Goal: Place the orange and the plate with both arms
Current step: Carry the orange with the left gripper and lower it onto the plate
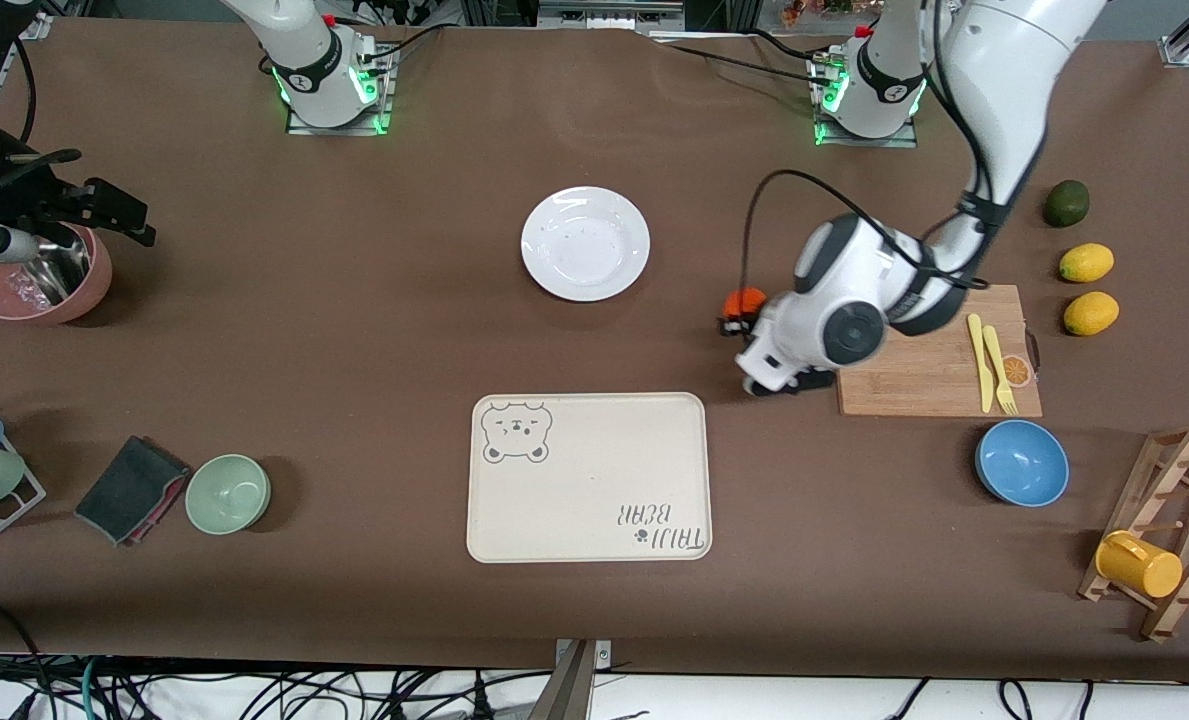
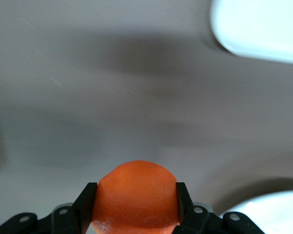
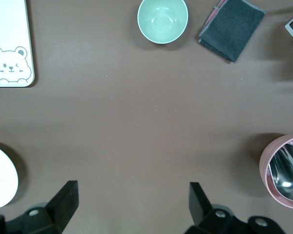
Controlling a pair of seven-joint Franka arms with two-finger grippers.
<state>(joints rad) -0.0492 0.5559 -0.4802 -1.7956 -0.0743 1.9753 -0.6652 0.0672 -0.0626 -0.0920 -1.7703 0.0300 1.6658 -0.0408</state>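
My left gripper (image 1: 740,320) is shut on the orange (image 1: 750,300), a small red-orange fruit held over the brown table between the cutting board and the plate. In the left wrist view the orange (image 2: 136,192) fills the gap between the two black fingers (image 2: 86,202). The white round plate (image 1: 585,243) lies on the table nearer the robots' bases, and its rim shows in the wrist views (image 2: 263,29) (image 3: 0,175). My right gripper (image 3: 132,187) hangs open and empty high over bare table between the plate and the pink bowl.
A cream bear tray (image 1: 588,478) lies nearer the front camera. A wooden cutting board (image 1: 939,352) with yellow cutlery, a blue bowl (image 1: 1021,462), two lemons (image 1: 1086,262), an avocado (image 1: 1066,203) and a mug rack are at the left arm's end. A pink bowl (image 1: 39,285), green bowl (image 1: 228,493) and dark cloth (image 1: 129,489) are at the right arm's end.
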